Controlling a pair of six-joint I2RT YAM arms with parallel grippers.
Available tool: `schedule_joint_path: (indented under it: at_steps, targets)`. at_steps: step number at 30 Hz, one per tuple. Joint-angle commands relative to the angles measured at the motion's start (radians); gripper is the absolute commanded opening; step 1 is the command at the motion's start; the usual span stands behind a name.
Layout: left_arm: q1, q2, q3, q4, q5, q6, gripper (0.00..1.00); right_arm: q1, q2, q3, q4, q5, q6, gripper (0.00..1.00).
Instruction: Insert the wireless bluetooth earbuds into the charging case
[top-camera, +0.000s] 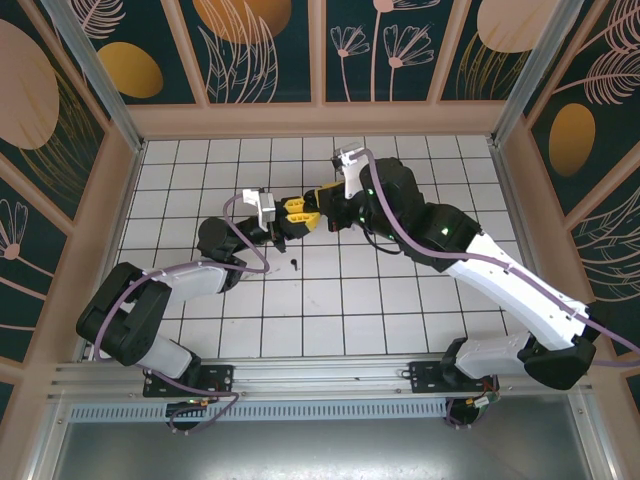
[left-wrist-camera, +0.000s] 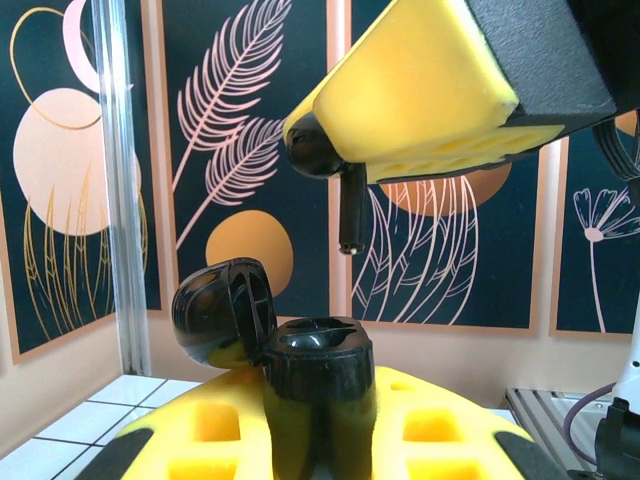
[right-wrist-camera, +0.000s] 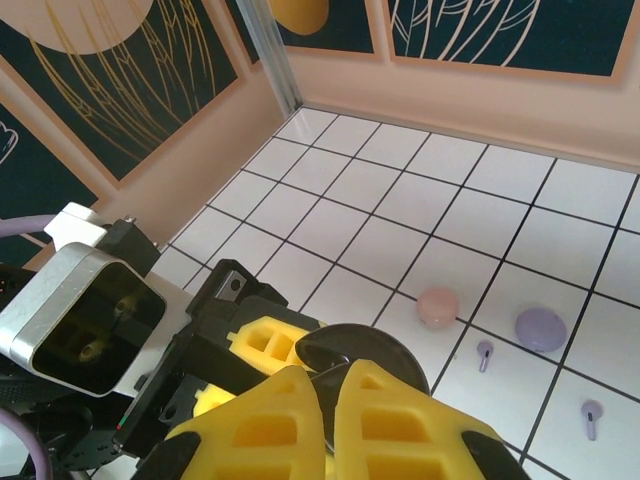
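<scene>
earbud (left-wrist-camera: 348, 205), black, head half hidden, pinched in right fingers (left-wrist-camera: 420, 90); left fingers (left-wrist-camera: 475, 425) clamp open case (left-wrist-camera: 315, 360), base hidden.

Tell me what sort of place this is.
Probably a closed robot test cell, not a home or shop: a white grid-tiled table boxed in by leaf-patterned wall panels on an aluminium frame, with a left arm and right arm bolted at its near edge.

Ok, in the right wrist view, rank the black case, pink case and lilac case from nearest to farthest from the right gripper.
1. black case: directly ahead of the right gripper, raised off the table.
2. pink case: on the tiles, ahead and to the right.
3. lilac case: on the tiles, farther right again.
</scene>
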Motion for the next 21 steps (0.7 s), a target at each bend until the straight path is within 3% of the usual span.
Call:
schedule_joint_path:
  at_steps: [1,21]
  targets:
    - [-0.009,-0.002,0.029,0.022,-0.003,0.006,0.00,0.003,0.009,-0.018,0.048,-0.022,0.011,0.07]
    - [-0.018,-0.017,0.040,-0.002,0.002,0.032,0.00,-0.007,-0.011,-0.075,0.053,-0.015,0.029,0.07]
